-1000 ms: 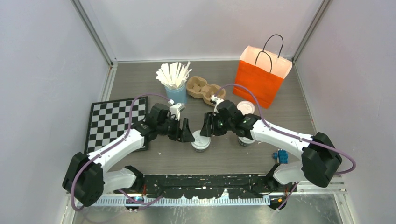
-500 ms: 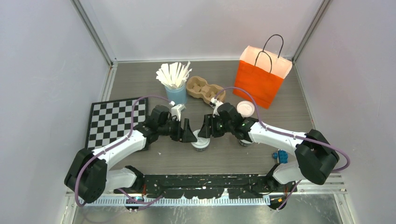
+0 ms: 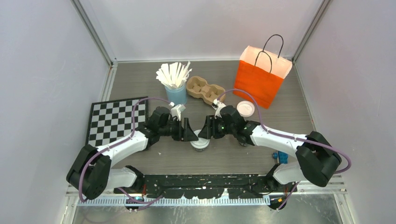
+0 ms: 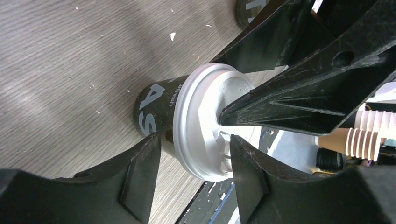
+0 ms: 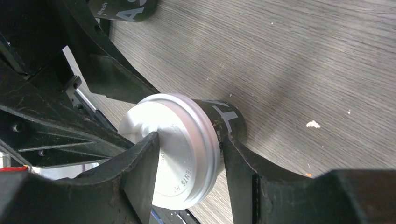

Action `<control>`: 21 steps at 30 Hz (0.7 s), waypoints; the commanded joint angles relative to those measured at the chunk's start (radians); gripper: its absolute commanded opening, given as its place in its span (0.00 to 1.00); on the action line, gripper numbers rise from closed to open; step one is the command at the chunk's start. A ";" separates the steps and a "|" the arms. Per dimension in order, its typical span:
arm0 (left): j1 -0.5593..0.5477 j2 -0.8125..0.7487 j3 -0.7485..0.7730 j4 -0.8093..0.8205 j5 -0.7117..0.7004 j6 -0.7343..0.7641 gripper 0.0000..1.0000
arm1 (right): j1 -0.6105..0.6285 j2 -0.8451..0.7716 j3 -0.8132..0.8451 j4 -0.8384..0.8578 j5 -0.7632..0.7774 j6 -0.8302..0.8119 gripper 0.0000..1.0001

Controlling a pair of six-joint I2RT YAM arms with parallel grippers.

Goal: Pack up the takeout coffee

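Note:
A dark grey-black coffee cup (image 3: pixel 200 143) with a white lid stands upright between my two grippers. My left gripper (image 3: pixel 190 134) reaches it from the left with the jaws spread; in the left wrist view one finger (image 4: pixel 140 177) lies by the cup wall (image 4: pixel 154 109) and the other crosses the lid. My right gripper (image 3: pixel 204 131) reaches from the right, also spread; in its wrist view one finger (image 5: pixel 140 172) lies over the lid (image 5: pixel 187 154) and the other by the wall. A second dark cup (image 4: pixel 247 9) is partly hidden under the right forearm (image 3: pixel 243 140).
A round white lid (image 3: pixel 246 108) lies beside the right arm. The orange bag (image 3: pixel 261 79) stands at the back right. A cardboard cup carrier (image 3: pixel 205 89) and a light-blue cup of white sticks (image 3: pixel 175 88) are at the back, a checkerboard (image 3: pixel 114 120) at the left.
The right gripper has barely moved and is still over the cup's lid. The left gripper has shifted slightly toward the cup. The cup has barely moved.

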 commanded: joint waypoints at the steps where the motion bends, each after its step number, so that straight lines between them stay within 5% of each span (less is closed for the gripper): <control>1: 0.005 0.020 -0.032 0.088 -0.006 -0.037 0.55 | -0.007 0.001 -0.056 -0.061 0.053 -0.014 0.55; 14: -0.066 0.056 -0.076 0.067 -0.128 -0.063 0.43 | -0.030 -0.014 -0.128 0.017 0.054 0.001 0.54; 21: -0.068 0.059 -0.159 0.216 -0.139 -0.165 0.29 | -0.038 -0.032 -0.183 0.064 0.073 0.007 0.53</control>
